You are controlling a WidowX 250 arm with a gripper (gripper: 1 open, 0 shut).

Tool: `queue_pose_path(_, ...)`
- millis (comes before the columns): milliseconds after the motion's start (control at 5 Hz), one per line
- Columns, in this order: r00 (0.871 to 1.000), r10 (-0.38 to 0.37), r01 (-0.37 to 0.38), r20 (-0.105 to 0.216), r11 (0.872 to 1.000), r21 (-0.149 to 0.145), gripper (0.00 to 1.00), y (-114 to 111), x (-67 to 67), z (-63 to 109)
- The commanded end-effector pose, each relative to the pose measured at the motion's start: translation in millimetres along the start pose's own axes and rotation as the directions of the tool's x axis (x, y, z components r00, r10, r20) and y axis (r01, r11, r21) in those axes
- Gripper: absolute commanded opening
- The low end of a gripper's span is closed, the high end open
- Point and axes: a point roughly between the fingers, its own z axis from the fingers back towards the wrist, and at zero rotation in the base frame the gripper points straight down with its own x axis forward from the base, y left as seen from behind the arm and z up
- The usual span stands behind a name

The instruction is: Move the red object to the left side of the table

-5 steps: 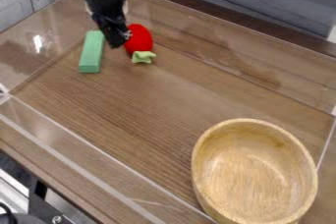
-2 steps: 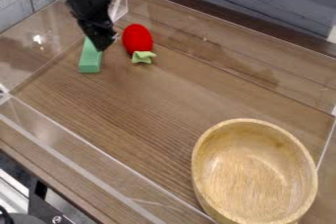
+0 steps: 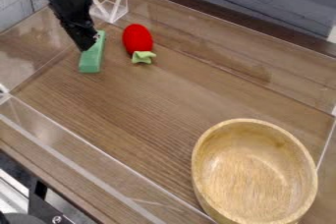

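The red object (image 3: 137, 39) lies on the table (image 3: 184, 100) at the back left, its light-green leafy stem pointing toward the front. My gripper (image 3: 85, 37) hangs to its left, above the far end of a green block (image 3: 92, 56). The fingers are shut and hold nothing. A clear gap separates the gripper from the red object.
A large wooden bowl (image 3: 256, 174) sits at the front right corner. Low clear acrylic walls (image 3: 53, 159) run round the tabletop, and a clear upright piece (image 3: 116, 4) stands just behind the red object.
The gripper has slid left, from touching the red object to over the green block. The red object has stayed in place, now fully uncovered.
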Motion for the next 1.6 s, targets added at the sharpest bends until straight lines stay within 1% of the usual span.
queue_pose_path(0, 0.999, -0.029, 0.028, 0.034, 0.999, 0.034, 1.00, 2, 3.6, 15.8)
queue_pose_path(200, 0.999, -0.046, 0.045, 0.027, 0.999, 0.023, 0.00, -2, -4.5, 15.4)
queue_pose_path(400, 0.999, -0.041, 0.040, 0.019, 0.999, 0.017, 1.00, -4, 2.4, 16.4)
queue_pose_path(600, 0.999, -0.035, 0.035, 0.010, 0.999, 0.011, 0.00, -6, 9.6, 17.4)
queue_pose_path(800, 0.997, -0.077, 0.077, 0.001, 0.997, -0.009, 1.00, 1, 4.7, 13.1)
queue_pose_path(1000, 0.996, -0.086, 0.087, 0.021, 0.996, -0.013, 1.00, -11, 9.0, 27.7)
queue_pose_path(1200, 0.997, -0.060, 0.061, 0.041, 0.998, -0.007, 1.00, -25, 15.3, 34.8)
queue_pose_path(1400, 0.998, -0.035, 0.036, 0.055, 0.999, -0.010, 1.00, -42, 21.4, 39.0)
